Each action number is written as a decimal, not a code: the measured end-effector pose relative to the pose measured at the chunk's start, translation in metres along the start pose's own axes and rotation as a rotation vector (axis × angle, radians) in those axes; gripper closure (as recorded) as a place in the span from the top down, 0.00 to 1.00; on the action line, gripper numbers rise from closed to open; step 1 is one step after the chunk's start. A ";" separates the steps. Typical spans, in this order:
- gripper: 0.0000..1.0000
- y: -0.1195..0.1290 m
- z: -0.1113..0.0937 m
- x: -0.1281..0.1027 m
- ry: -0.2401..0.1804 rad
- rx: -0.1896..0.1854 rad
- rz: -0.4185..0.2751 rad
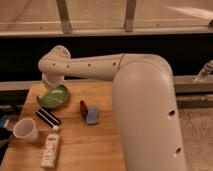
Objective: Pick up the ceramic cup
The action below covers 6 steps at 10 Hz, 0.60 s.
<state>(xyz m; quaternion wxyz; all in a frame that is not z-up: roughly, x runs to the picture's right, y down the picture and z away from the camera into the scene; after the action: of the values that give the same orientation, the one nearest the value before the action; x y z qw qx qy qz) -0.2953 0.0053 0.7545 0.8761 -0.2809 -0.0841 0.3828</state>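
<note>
The ceramic cup [25, 130] is small, plain white and tapered. It stands upright near the left edge of the wooden table [100, 145]. My white arm reaches from the right across the table to the far left. My gripper [49, 83] hangs at the arm's end, just above the far left rim of the shallow green bowl [54, 96]. It is well behind the cup and apart from it.
A black bar [48, 117] lies between bowl and cup. A white bottle lies to the right of the cup, near the front. A red object [83, 107] and a blue sponge [93, 116] sit mid-table. A dark rail runs behind the table.
</note>
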 end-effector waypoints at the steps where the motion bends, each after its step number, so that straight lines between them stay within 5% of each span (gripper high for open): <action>1: 0.80 0.009 0.002 0.000 0.020 0.002 -0.023; 6: 0.80 0.082 0.018 0.009 0.086 -0.047 -0.148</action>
<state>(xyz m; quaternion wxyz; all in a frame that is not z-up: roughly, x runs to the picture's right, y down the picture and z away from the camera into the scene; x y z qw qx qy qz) -0.3469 0.0649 0.7232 0.8979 -0.3107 -0.0759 0.3024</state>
